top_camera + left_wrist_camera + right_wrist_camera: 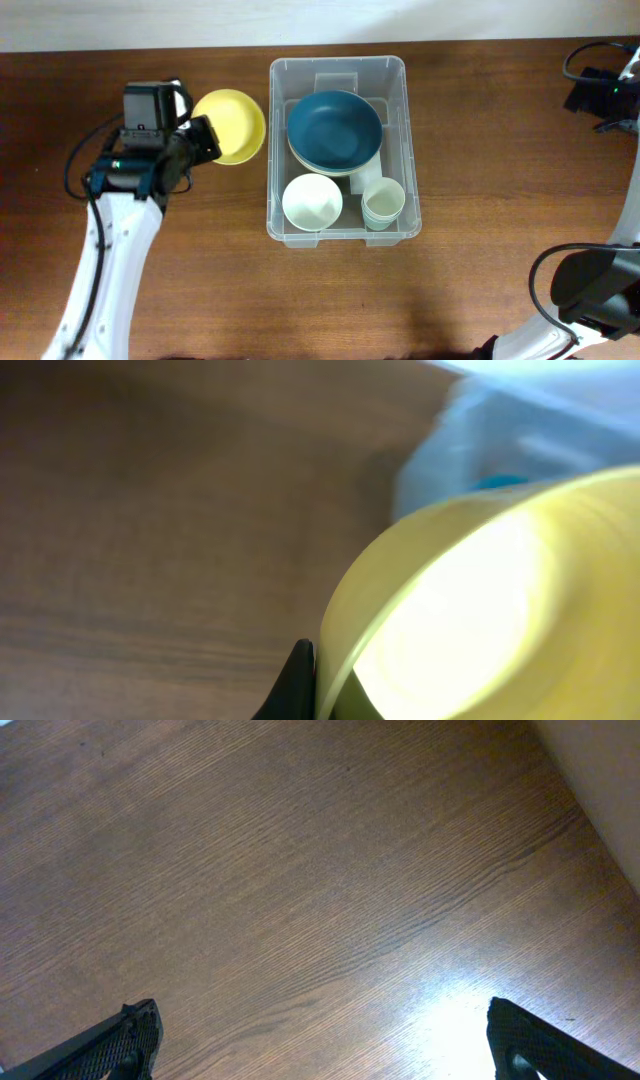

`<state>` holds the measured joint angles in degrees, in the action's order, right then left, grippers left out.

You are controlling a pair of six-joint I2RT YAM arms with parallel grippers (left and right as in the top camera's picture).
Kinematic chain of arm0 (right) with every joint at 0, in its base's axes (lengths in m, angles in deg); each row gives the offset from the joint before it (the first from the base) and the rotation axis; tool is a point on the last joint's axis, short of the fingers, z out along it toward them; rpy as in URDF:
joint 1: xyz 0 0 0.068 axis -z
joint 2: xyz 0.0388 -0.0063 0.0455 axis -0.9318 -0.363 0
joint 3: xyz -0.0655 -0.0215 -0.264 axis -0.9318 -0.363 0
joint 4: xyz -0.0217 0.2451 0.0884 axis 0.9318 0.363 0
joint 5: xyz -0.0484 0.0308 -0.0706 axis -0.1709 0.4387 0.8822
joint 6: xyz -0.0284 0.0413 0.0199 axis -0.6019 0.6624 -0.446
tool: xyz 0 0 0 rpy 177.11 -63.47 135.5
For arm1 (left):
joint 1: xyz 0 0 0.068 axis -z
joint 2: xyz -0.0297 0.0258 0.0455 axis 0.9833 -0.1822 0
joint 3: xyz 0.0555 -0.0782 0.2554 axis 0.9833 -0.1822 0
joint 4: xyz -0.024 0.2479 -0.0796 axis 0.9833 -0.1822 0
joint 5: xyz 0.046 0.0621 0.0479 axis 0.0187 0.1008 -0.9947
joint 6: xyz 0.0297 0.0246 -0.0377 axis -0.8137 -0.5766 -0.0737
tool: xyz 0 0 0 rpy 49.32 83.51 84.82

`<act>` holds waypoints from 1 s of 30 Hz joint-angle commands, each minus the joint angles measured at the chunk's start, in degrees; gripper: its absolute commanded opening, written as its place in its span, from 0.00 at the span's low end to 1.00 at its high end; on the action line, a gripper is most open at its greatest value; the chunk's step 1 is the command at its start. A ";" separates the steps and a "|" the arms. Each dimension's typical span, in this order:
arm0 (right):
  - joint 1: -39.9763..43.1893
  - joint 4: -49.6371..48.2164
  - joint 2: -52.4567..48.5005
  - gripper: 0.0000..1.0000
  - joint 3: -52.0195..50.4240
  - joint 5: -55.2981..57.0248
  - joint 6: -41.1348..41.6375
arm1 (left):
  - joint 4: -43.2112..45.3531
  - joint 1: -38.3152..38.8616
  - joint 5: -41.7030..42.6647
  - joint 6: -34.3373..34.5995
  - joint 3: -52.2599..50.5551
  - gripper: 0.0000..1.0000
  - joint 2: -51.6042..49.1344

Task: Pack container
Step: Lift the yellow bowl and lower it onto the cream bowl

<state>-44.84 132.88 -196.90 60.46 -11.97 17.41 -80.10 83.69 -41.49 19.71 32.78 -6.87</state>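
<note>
Left tool (207, 140) clamped on yellow bowl (238, 122) rim, container (432, 470) blurred behind

Glare on table (455, 1020), open gripper fingers

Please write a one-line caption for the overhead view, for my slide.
Left gripper grips the yellow bowl beside the clear container, which holds a blue bowl, a white bowl and a pale cup.

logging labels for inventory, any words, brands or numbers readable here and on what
None can be read.
The container shows a pale rectangle near its far wall, but no print can be made out on it.
The yellow bowl, blue bowl, white bowl and cup look plain.
</note>
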 commanded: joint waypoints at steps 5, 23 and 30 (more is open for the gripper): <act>0.15 0.00 0.85 0.99 0.85 0.11 0.63 | -3.96 16.57 0.66 -0.52 0.46 0.01 0.66; 0.15 0.00 0.85 0.99 0.85 0.11 0.61 | -7.30 23.56 -3.19 -0.46 0.09 0.02 -10.08; 0.15 0.00 0.85 0.99 0.85 0.11 0.61 | -7.52 23.50 -3.45 -0.46 0.09 0.25 -10.08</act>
<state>-44.86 132.86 -196.90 60.46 -11.97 17.39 -87.58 107.10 -44.22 19.45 33.00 -17.04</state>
